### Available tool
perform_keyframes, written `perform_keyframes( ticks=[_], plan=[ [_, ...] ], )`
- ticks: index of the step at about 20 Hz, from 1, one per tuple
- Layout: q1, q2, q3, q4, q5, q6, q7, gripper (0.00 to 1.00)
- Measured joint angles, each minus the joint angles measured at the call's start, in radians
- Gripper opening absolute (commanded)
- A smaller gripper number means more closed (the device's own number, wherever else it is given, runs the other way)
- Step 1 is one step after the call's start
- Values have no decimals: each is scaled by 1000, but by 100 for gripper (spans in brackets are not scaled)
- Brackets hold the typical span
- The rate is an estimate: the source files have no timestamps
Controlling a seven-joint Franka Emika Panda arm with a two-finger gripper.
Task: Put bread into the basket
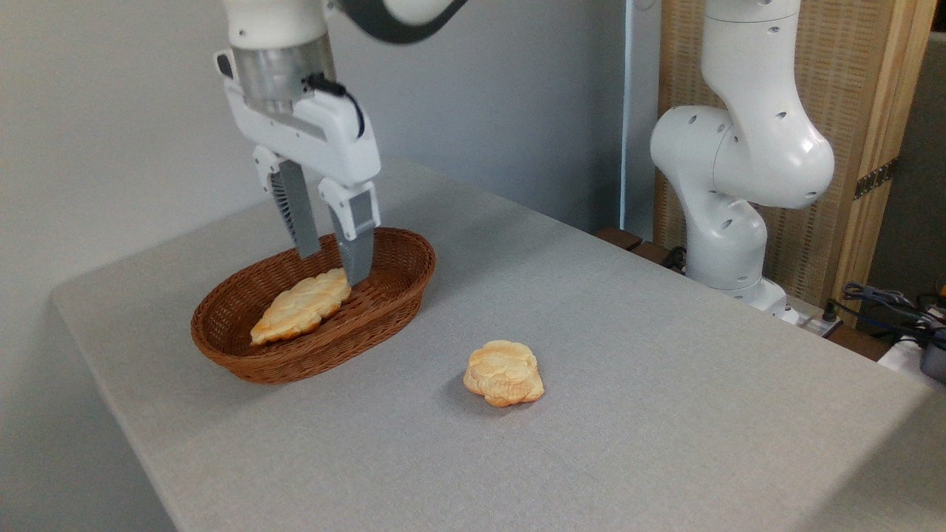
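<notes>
The bread (301, 307) lies in the basket (403, 284), so delivery looks done; the end effector (332, 267) stands spread over its far tip, gripping nothing.

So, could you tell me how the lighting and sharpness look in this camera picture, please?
In the fixed camera view the light is soft and even: the bun throws only a faint shadow to its left on the table, and the basket darkens the cloth below its rim. The bread looks sharp, the gripper slightly blurred by motion; the arm's white shell shows a mild sheen, no harsh glare.
</notes>
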Motion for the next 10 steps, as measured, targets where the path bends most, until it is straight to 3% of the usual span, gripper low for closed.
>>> perform_keyframes(
  ticks=[3, 10],
  plan=[
    [5, -8, 102, 78, 0, -101, 111, 100],
    [1, -7, 130, 95, 0, -124, 115, 100]
  ],
)
